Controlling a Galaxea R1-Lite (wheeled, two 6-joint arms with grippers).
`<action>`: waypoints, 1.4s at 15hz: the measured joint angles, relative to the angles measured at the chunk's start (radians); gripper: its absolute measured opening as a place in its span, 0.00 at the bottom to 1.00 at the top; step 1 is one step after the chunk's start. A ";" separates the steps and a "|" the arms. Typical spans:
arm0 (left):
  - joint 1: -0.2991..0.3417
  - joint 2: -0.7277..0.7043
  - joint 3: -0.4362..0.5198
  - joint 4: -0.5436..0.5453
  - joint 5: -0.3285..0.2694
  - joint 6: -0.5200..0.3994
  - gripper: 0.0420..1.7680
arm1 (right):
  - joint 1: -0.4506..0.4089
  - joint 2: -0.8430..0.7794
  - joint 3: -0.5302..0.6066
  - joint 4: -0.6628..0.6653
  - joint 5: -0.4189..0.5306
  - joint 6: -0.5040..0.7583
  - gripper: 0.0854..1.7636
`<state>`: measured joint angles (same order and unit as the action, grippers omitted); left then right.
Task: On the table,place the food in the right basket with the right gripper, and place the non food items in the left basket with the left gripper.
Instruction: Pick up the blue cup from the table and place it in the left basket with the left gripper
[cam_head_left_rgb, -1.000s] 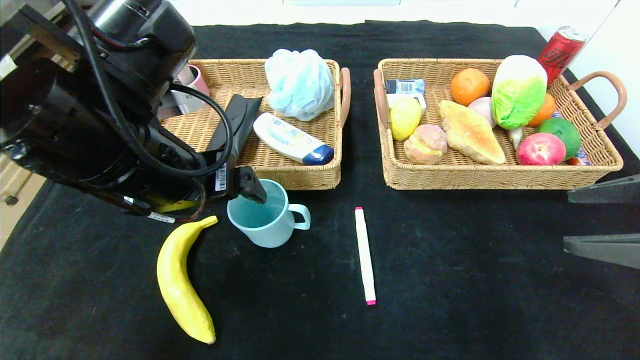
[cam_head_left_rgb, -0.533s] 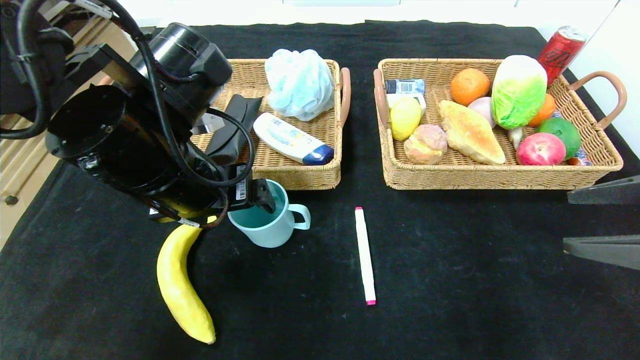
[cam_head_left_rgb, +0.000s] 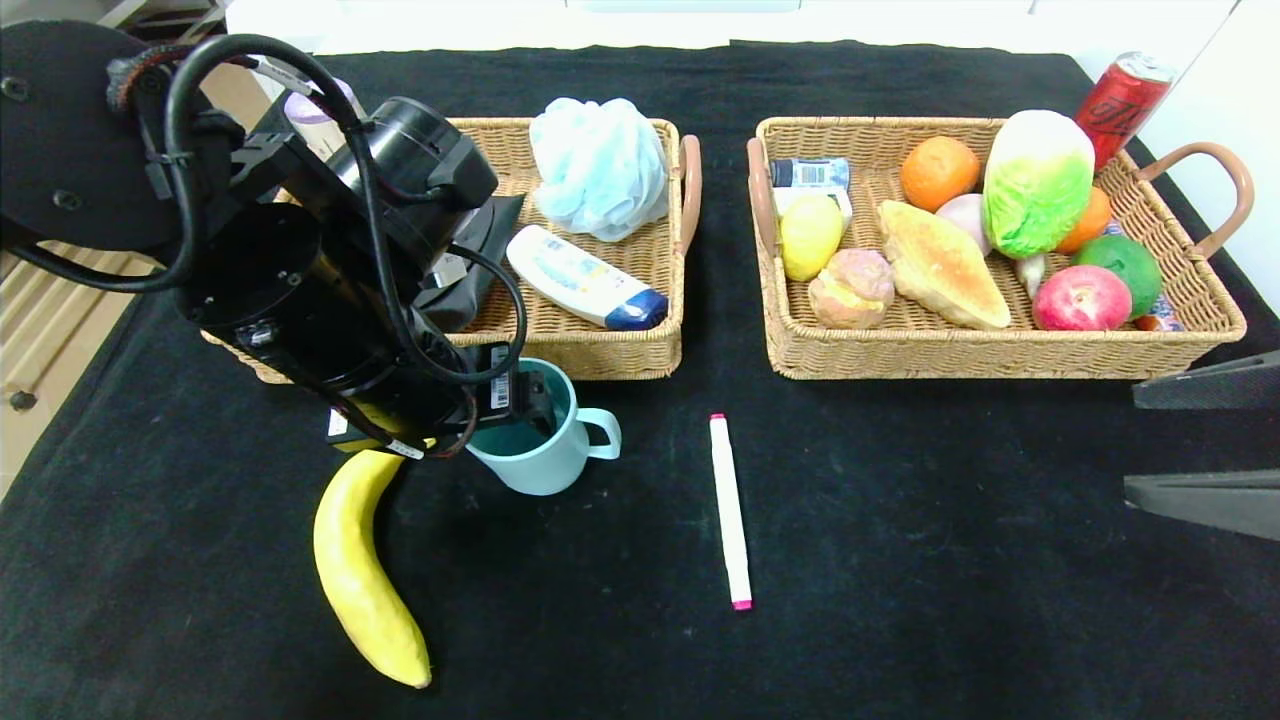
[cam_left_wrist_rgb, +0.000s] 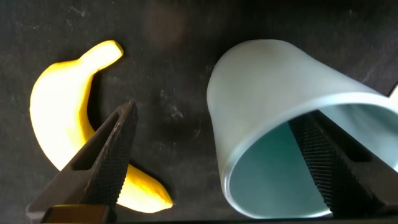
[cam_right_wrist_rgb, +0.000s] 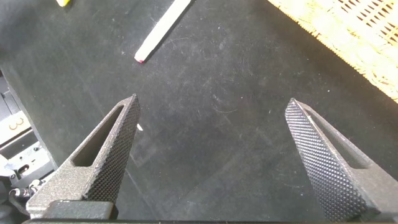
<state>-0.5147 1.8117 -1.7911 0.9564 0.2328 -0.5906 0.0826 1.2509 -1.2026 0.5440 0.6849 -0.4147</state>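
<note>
Landmark: mug (cam_head_left_rgb: 540, 445), pale teal, standing upright on the black counter (cam_head_left_rgb: 900, 550), just in front of the left basket (cam_head_left_rgb: 600, 355).

Left end effector (cam_head_left_rgb: 505, 405): reaching down at the mug's rim, fingers spread wide and gripping nothing. In the left wrist view one finger (cam_left_wrist_rgb: 336, 165) is sitting inside the mug's mouth and the other (cam_left_wrist_rgb: 106, 155) is hanging outside its wall, so the near wall is lying between them. Closing would likely pinch that wall.

Mug handle (cam_head_left_rgb: 603, 437): pointing toward the pen, away from the left end effector.

Banana (cam_head_left_rgb: 365, 580): lying on the counter beside and in front of the mug, its stem end reaching toward the mug, its long axis running toward the robot.

Pen (cam_head_left_rgb: 730, 510): lying on the counter to the mug's handle side, well apart, long axis running front to back, one pink end toward the robot.

Right basket (cam_head_left_rgb: 1000, 350): beyond the pen from the mug, holding cabbage (cam_head_left_rgb: 1035, 180) and orange (cam_head_left_rgb: 938, 172) among other food.

Right end effector (cam_right_wrist_rgb: 211, 155): hanging parked far from the mug, jaws spread wide and empty; the left arm is much the nearer to the mug.
</note>
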 joint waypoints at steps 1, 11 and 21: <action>0.000 0.002 -0.002 0.000 0.000 0.000 0.97 | 0.000 0.000 0.000 0.000 0.000 0.000 0.97; 0.001 0.001 -0.001 0.003 -0.001 -0.001 0.39 | 0.000 0.000 0.000 0.000 0.000 0.000 0.97; 0.001 -0.011 0.004 0.011 -0.001 -0.002 0.08 | 0.004 0.000 0.006 -0.001 0.000 0.000 0.97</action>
<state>-0.5138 1.8002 -1.7870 0.9670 0.2313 -0.5930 0.0866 1.2506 -1.1968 0.5434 0.6845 -0.4147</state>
